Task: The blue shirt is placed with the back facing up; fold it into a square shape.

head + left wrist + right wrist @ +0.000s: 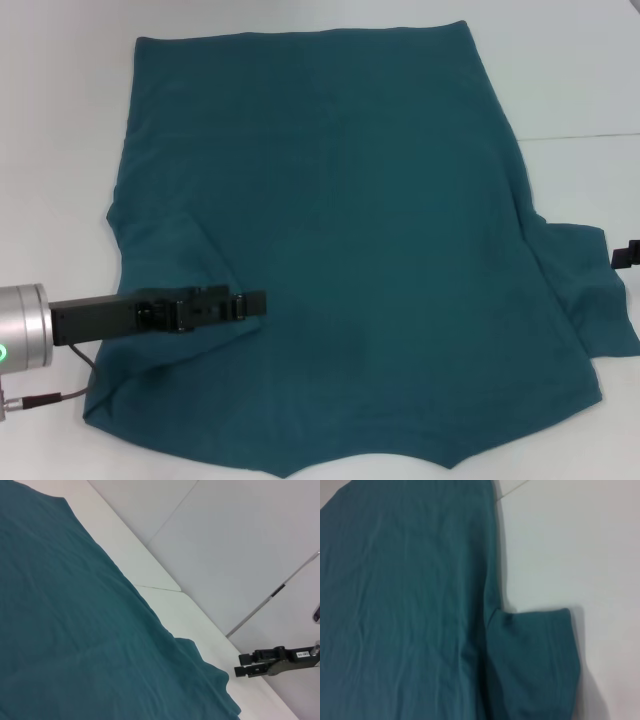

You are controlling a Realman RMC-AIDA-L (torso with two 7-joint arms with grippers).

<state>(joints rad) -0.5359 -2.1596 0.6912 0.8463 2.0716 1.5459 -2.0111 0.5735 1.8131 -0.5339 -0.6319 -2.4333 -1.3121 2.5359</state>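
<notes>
The blue shirt (350, 230) lies spread flat on the white table (60, 120), plain side up, collar edge toward me. Its left sleeve (165, 270) is folded inward over the body. Its right sleeve (590, 290) sticks out flat to the side and also shows in the right wrist view (535, 660). My left gripper (255, 302) reaches in from the left, well above the folded sleeve's inner edge. My right gripper (624, 255) sits at the right border, just beyond the right sleeve, and shows in the left wrist view (242, 669) off the cloth.
A seam between table panels (580, 137) runs along the right side. Bare white table surrounds the shirt on the left, far side and right. The shirt's near edge (290, 470) has white table in front of it.
</notes>
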